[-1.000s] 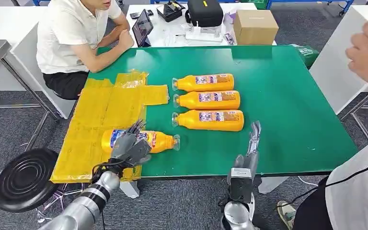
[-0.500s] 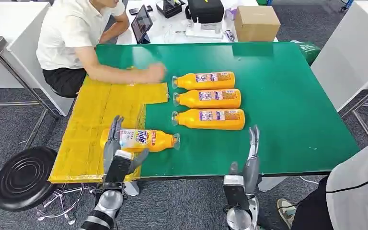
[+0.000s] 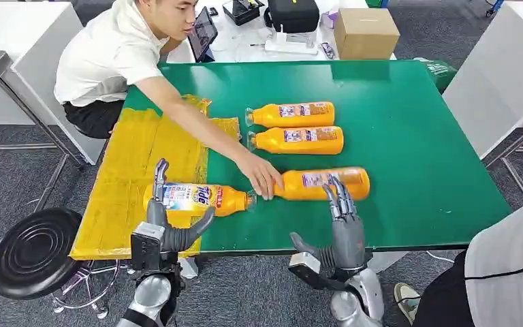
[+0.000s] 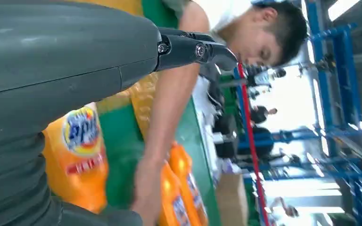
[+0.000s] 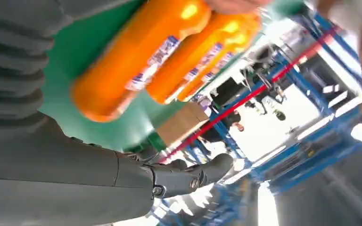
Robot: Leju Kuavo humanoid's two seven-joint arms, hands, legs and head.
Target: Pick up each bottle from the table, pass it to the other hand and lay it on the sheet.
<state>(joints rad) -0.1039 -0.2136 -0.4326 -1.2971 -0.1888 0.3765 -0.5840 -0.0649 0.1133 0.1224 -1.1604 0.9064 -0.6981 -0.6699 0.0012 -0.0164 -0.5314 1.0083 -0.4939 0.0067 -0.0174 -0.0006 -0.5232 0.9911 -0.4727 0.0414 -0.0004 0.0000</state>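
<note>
**Both hands empty at the desk's near edge, bottles lying flat**

The yellow sheet [image 3: 136,170] covers the left part of the green desk [image 3: 415,136]. The left hand [image 3: 167,228] is raised at the near edge with its fingers spread and nothing in them. Just beyond its fingertips a labelled bottle [image 3: 197,199] lies on its side, base on the sheet and cap over the green surface, pointing right. A person's hand [image 3: 262,178] reaches across the sheet and rests on the neck of the nearest bottle [image 3: 323,184] of the right-hand group. The right hand [image 3: 340,228] stands upright just in front of that bottle, fingers apart and empty, its fingertips overlapping the bottle's near side; contact cannot be told. Farther back lie the middle bottle [image 3: 296,139] and the far bottle [image 3: 291,114], parallel, caps pointing left.
</note>
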